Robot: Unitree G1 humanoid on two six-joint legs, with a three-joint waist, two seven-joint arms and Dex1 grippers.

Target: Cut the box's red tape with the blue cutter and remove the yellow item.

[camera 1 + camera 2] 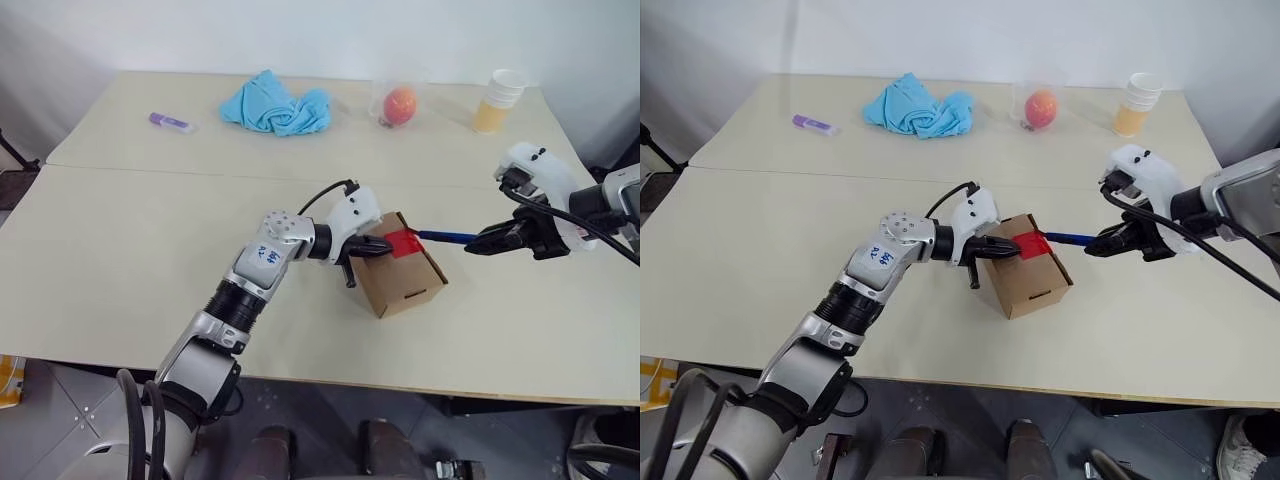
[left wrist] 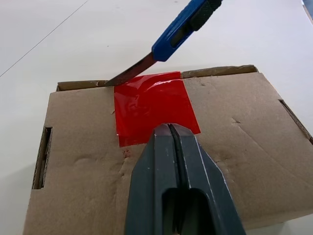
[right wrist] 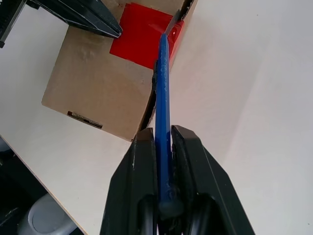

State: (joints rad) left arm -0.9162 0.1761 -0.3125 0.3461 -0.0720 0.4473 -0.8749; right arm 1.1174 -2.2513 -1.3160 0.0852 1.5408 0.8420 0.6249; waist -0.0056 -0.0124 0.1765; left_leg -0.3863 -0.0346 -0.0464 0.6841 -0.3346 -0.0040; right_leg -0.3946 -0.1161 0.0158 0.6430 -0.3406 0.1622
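Right gripper [image 3: 164, 147] pinching the blue cutter [image 3: 163, 98], blade at the red tape [image 2: 154, 107] edge; closed left gripper [image 2: 171, 134] braces the box [image 2: 244, 147], which may skid if pushed.

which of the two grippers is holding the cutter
The right gripper: its fingers clamp the blue cutter, whose blade meets the red tape at the box edge. The left gripper is shut, pressing down on the box top.

Blue cutter's [image 2: 182, 30] blade at red tape's [image 2: 154, 107] edge
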